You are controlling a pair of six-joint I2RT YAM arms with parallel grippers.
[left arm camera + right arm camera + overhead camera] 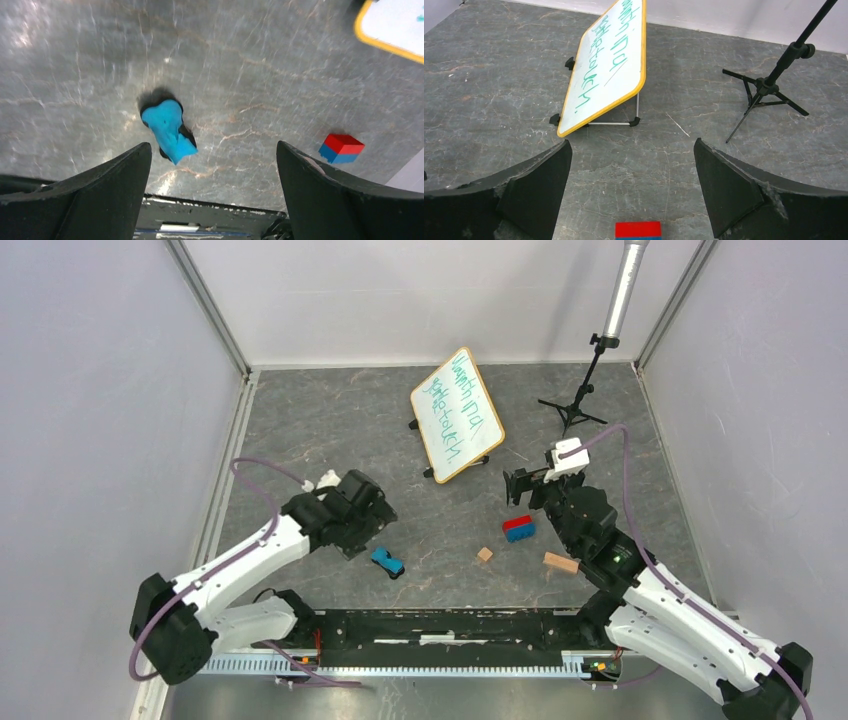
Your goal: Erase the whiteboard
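Note:
The whiteboard (457, 412) stands tilted on short black feet at the back middle of the table. It has a yellow frame and green handwriting. It also shows in the right wrist view (606, 65), and one corner shows in the left wrist view (395, 25). My right gripper (525, 490) is open and empty, to the right of and nearer than the board, above a red and blue block (518, 528). My left gripper (360, 525) is open and empty above the floor. Its jaws stand wide apart (214, 150), as do the right gripper's (631, 150).
A blue toy (388, 561) lies near the left gripper and shows in the left wrist view (169, 129). The red and blue block shows in both wrist views (341, 148) (638, 230). A small wooden cube (485, 554) and a wooden block (561, 562) lie at front right. A black tripod stand (575, 405) is at back right.

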